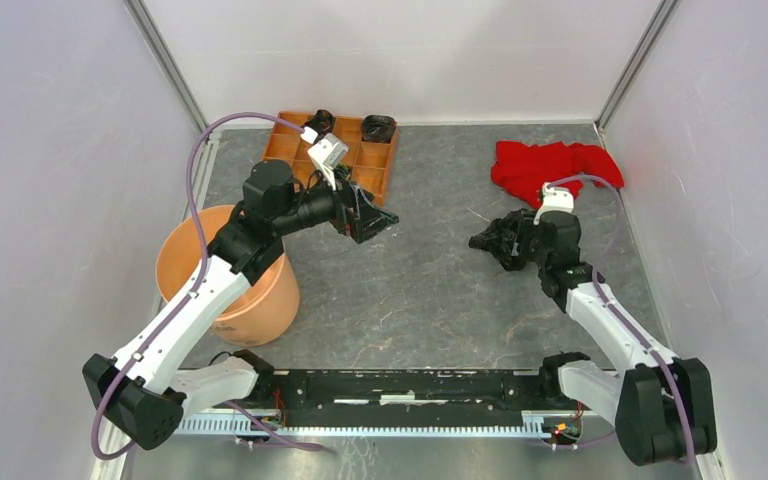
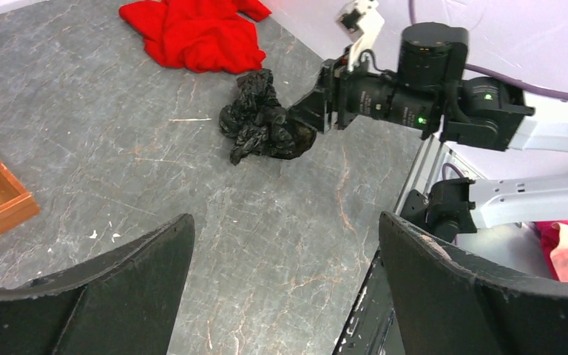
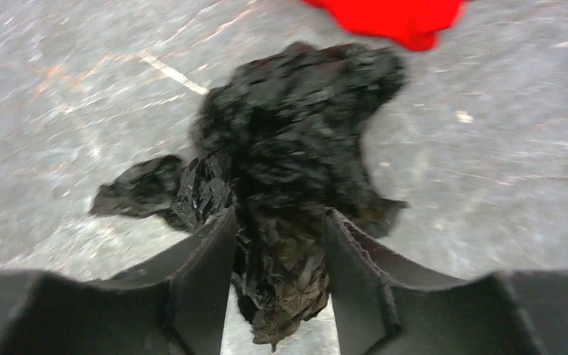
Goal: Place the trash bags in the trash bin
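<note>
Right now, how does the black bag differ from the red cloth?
The black bag is shiny, crinkly plastic; the red cloth is dull fabric. The black bag is bunched into a lump, while the red cloth lies spread flatter. The black bag sits between the fingers of the right gripper; the red cloth lies untouched farther back. Both rest crumpled on the grey table.

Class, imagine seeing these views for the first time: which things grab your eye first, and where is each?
The bright red cloth at far right stands out most. Just before it, a crumpled black trash bag sits bunched between the right gripper's fingers. A peach-orange bucket stands near left.
</note>
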{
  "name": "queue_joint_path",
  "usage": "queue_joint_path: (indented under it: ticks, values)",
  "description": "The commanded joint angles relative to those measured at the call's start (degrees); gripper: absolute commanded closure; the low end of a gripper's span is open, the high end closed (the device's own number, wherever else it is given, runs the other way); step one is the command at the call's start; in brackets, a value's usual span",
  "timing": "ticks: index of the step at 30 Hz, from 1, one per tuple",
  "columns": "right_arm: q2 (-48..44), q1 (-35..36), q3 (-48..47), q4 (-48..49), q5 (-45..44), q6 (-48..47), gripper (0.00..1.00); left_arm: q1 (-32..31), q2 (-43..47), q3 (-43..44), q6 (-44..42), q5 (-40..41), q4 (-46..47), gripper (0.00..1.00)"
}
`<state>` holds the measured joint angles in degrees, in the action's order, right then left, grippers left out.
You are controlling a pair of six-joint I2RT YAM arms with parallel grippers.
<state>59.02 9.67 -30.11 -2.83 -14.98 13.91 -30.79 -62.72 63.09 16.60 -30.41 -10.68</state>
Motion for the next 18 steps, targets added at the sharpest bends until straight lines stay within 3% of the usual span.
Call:
queue_joint_path:
  ticks: [1,4,7,14,18]
  values:
    - [4.67,0.22,-1.88,2.96,19.16,-0.26,0.56,-0.73,1.32,-0.48,4.09,-3.15,3.07,0.00]
    - [7.08,4.45,-1.51,3.00,24.38,-1.40,0.75,-1.91,2.25,-1.77,6.02,-3.83,3.06,0.00]
    - [7.33,13.22,-0.23,3.01,23.61,-1.64,0.80,-3.60,2.40,-2.38,6.75,-3.46,2.05,0.01]
    - [2.25,28.70,5.94,11.22,32.24,7.05,0.78,-11.81,-0.15,-4.11,9.53,3.90,0.08,0.03]
    - [-5.87,30.26,7.75,7.86,31.99,7.27,0.70,-17.43,-2.30,-5.86,11.66,10.17,0.13,0.08]
